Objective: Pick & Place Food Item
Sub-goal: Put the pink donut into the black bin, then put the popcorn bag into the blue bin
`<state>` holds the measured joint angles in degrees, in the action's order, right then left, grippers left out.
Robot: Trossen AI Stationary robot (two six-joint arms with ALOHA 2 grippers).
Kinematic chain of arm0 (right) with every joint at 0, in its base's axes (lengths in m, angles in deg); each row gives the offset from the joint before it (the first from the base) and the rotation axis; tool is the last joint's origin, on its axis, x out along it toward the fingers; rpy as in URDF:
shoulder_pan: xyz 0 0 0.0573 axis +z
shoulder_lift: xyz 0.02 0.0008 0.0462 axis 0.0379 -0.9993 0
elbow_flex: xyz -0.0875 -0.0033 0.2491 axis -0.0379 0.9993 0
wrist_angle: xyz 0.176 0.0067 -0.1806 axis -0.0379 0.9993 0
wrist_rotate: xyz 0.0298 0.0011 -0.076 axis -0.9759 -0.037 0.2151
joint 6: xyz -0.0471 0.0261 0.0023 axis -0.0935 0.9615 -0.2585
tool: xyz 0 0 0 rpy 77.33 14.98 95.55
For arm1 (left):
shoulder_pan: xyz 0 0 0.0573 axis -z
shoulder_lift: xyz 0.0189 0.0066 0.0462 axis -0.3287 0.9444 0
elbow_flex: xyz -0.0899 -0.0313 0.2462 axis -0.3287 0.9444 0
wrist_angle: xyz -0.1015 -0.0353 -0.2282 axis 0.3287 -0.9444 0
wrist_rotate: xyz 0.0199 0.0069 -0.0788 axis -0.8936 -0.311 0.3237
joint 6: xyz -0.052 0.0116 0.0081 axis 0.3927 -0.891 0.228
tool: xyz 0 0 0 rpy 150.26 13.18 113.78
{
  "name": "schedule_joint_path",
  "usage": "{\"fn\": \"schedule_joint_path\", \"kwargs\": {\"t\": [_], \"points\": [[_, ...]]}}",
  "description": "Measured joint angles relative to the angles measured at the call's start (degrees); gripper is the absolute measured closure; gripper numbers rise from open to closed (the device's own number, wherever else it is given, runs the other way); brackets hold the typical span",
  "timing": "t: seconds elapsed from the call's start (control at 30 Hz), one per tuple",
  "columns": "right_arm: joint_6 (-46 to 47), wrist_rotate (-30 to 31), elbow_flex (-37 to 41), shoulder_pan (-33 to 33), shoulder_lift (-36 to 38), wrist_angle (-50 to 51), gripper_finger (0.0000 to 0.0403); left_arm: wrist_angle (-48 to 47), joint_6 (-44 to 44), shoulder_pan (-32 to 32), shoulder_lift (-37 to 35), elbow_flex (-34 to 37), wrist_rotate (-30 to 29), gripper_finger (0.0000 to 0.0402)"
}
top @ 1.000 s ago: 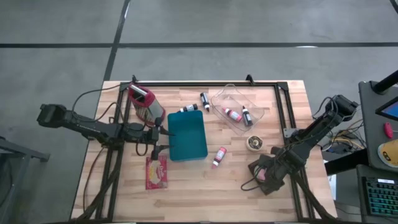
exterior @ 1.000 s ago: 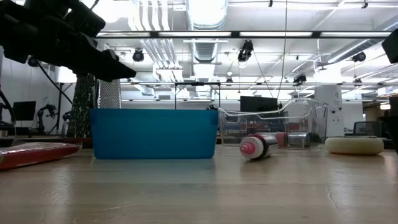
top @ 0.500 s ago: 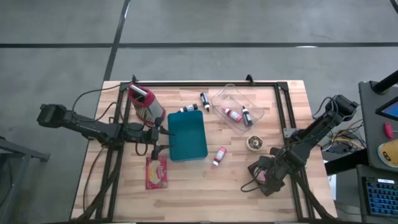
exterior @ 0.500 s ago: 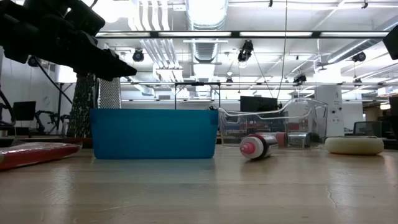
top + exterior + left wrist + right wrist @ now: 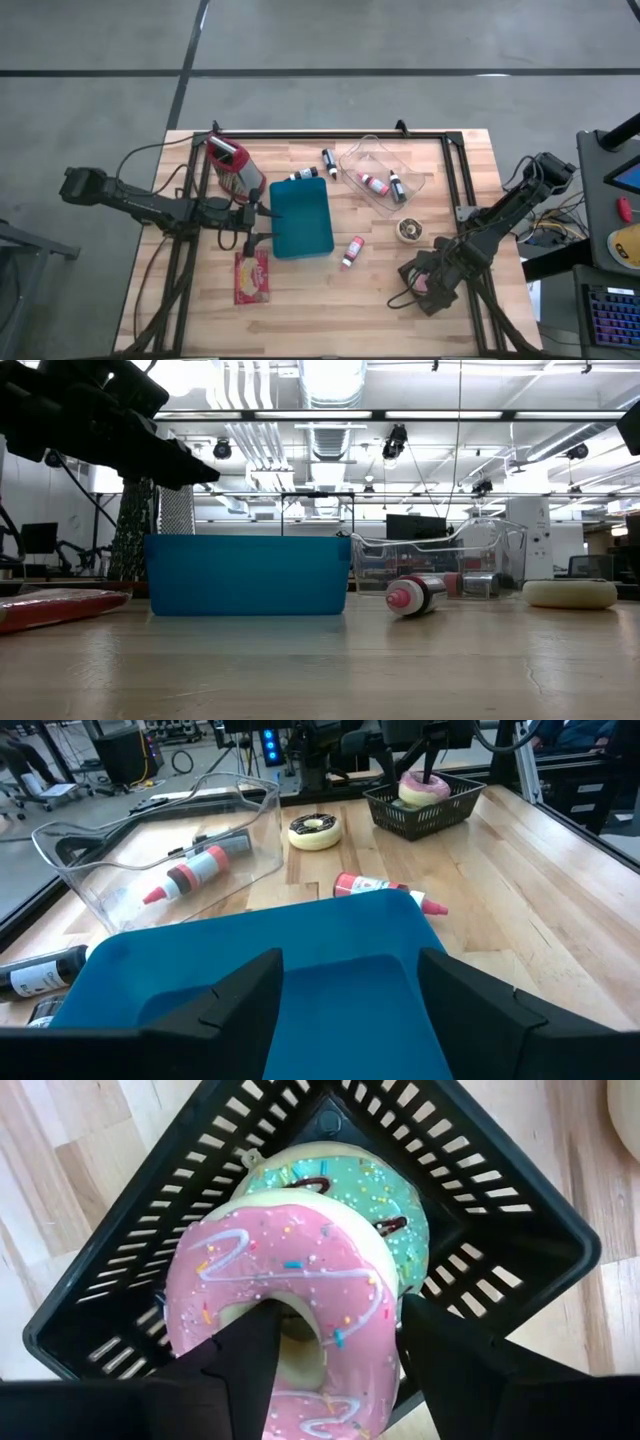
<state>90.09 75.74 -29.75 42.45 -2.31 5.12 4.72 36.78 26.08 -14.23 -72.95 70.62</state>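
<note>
Right pincer (image 5: 330,1365) fingers now apart, straddling pink-frosted sprinkled doughnut (image 5: 285,1310) just let go; doughnut rests atop green-frosted doughnut (image 5: 370,1190) inside black plastic mesh basket (image 5: 520,1230). Placement likely done; retreat next. Left pincer (image 5: 350,1005) apart, hovering over blue rectangular plastic bin (image 5: 330,945). Dark-iced doughnut (image 5: 407,230) left on tabletop (image 5: 340,300).

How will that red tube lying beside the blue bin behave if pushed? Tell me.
The red tube lies on its side on the bare table, showing a round end in the low view, so it would probably roll if nudged sideways. It looks small beside the blue bin, so likely light. Its narrower tip may make it curve.
</note>
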Motion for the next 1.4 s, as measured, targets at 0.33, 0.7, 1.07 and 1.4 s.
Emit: {"fn": "schedule_joint_path", "kwargs": {"t": [0.33, 0.7, 1.07, 1.4], "points": [[1.0, 0.4, 0.0, 0.0, 0.0, 2.7, 0.0196, 0.0, 0.0, 0.0, 0.0, 0.0, 0.0, 0.0164], [-1.6, 2.4, -4.4, -0.1, 0.0, 6.8, 0.0196, 0.0, -0.2, 0.0, 0.0, 0.0, 0.0, 0.0164], [-3.6, 6.3, -8.7, 0.0, 0.0, 11.1, 0.0196, 0.0, -0.2, 0.0, 0.0, 0.0, 0.0, 0.0164], [-7.9, 16.9, -11.4, 0.0, 0.0, 11.5, 0.0196, 0.0, -0.2, 0.0, 0.0, 0.0, 0.0, 0.0164]]}}
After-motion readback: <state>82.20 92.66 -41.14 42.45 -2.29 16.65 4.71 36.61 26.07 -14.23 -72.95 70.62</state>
